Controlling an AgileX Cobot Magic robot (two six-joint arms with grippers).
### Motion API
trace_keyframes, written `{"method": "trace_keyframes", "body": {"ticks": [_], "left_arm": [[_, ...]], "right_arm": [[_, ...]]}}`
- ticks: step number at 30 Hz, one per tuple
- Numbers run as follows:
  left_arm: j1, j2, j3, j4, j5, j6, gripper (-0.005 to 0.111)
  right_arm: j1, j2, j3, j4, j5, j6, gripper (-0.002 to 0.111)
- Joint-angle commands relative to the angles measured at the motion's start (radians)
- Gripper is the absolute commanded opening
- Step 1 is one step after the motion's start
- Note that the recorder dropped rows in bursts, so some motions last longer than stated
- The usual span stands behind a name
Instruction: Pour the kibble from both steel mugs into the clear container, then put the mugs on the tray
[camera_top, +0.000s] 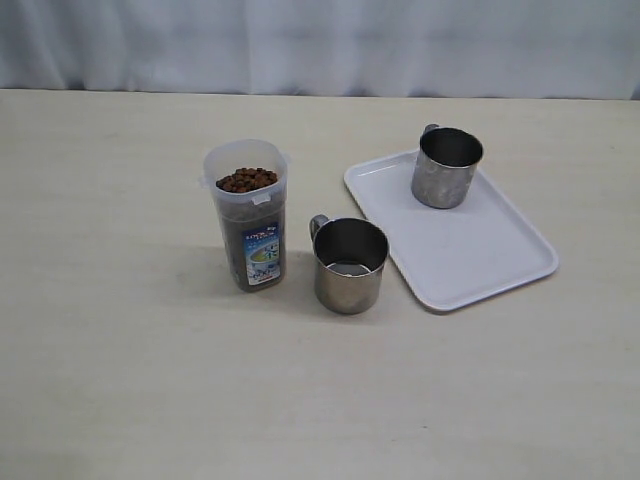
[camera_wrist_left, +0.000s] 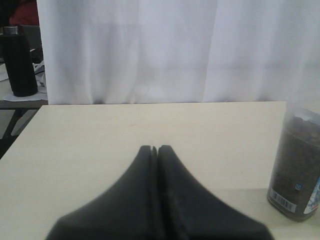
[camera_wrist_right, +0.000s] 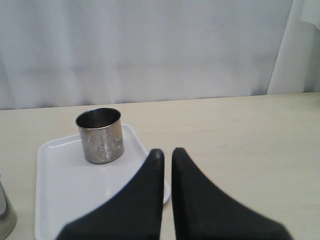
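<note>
The clear container (camera_top: 248, 215) stands upright left of centre, filled with brown kibble (camera_top: 246, 180) almost to its rim. One steel mug (camera_top: 350, 265) stands on the table just right of it, apparently empty. A second steel mug (camera_top: 447, 167) stands upright on the far corner of the white tray (camera_top: 470, 250). Neither gripper shows in the exterior view. My left gripper (camera_wrist_left: 155, 148) is shut on nothing, with the container (camera_wrist_left: 299, 170) off to one side. My right gripper (camera_wrist_right: 167, 152) is shut, empty, hovering near the tray (camera_wrist_right: 65, 180) and its mug (camera_wrist_right: 100, 135).
A white curtain (camera_top: 320, 45) hangs behind the table's far edge. A black bottle (camera_wrist_left: 19, 60) stands on another surface beyond the table. A sliver of the table mug (camera_wrist_right: 5, 215) shows at the edge of the right wrist view.
</note>
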Motion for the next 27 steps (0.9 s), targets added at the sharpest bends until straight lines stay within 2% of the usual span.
{"method": "trace_keyframes", "body": {"ticks": [1,12,16,17,20,24,26,27], "left_arm": [[-0.005,-0.003,0.003,-0.003,-0.009,-0.003,0.0],[-0.005,-0.003,0.003,-0.003,-0.009,-0.003,0.0],[-0.005,-0.003,0.003,-0.003,-0.009,-0.003,0.0],[-0.005,-0.003,0.003,-0.003,-0.009,-0.003,0.0],[-0.005,-0.003,0.003,0.001,-0.016,-0.003,0.0],[-0.005,-0.003,0.003,0.001,-0.016,-0.003,0.0],[-0.005,-0.003,0.003,0.001,-0.016,-0.003,0.0],[-0.005,-0.003,0.003,0.001,-0.016,-0.003,0.0]], "right_arm": [[0.001,-0.003,0.003,0.001,-0.005,-0.006,0.005],[0.001,-0.003,0.003,-0.006,-0.073,-0.014,0.005],[0.001,-0.003,0.003,0.018,-0.229,0.022,0.005],[0.001,-0.003,0.003,0.098,-0.289,0.096,0.005],[0.014,-0.003,0.003,0.121,-0.304,0.144,0.005],[0.153,0.151,0.003,0.088,-0.379,0.178,0.006],[0.252,0.303,0.003,-0.018,-0.46,0.176,0.02],[0.305,0.407,0.003,-0.102,-0.517,0.174,0.03]]}}
